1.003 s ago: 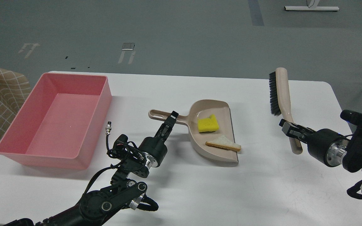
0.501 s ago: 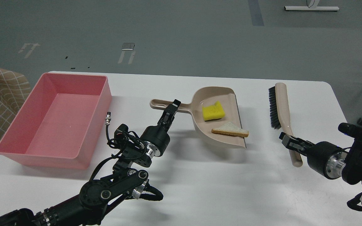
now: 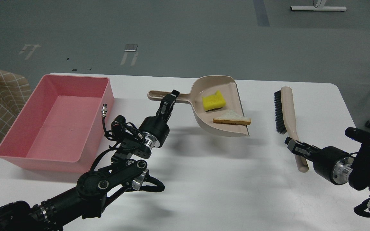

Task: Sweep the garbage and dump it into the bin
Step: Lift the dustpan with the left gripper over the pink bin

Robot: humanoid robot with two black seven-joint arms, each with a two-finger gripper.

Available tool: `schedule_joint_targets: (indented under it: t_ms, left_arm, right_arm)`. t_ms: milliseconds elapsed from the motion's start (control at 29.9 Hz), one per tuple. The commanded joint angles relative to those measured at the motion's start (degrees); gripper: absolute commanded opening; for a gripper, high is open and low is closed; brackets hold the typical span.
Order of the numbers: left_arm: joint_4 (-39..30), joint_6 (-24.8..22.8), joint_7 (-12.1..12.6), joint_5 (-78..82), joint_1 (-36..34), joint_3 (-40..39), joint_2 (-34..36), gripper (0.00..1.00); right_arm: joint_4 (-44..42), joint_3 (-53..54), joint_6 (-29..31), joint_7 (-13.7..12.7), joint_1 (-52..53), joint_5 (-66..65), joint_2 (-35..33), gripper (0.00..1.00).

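White table; left gripper clamps dustpan handle, sponge and bread inside, right of pink bin; right gripper clamps brush handle.

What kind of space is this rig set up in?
Probably a robotics lab or test floor: a white table on a bare grey floor with taped markings, and staged props, a pink bin and a dustpan.
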Motion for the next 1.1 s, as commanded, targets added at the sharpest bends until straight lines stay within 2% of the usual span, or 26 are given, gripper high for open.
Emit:
schedule_joint_targets:
  t_ms: [0,201,468,802,1070]
  left_arm:
    - [-0.39,0.0,0.09,-0.89,-1.65,0.02,0.76,0.0]
    - [-1.44,0.0,0.09,-2.12,-3.32,0.19,3.13,0.0]
    - [-6.19,0.0,0.09,-4.84,-3.41,0.02,10.69,0.0]
    - [-16.46,0.0,0.09,-10.29,-2.53,0.28,20.7,0.0]
    - [-17.0,0.0,-0.08,-13.19,-1.3,-0.25,26.07,0.0]
  right_arm:
    - [0.0,0.07,0.0,0.0,0.0,0.0,0.07,0.17]
    - [-0.09,-0.01,0.0,0.0,0.0,0.0,0.07,0.17]
    - [-0.09,-0.28,0.0,0.0,0.0,0.0,0.95,0.17]
    - [-0.09,-0.63,0.0,0.0,0.17,-0.09,1.03,0.17]
    - [-0.09,-0.72,0.0,0.0,0.09,-0.09,0.86,0.17]
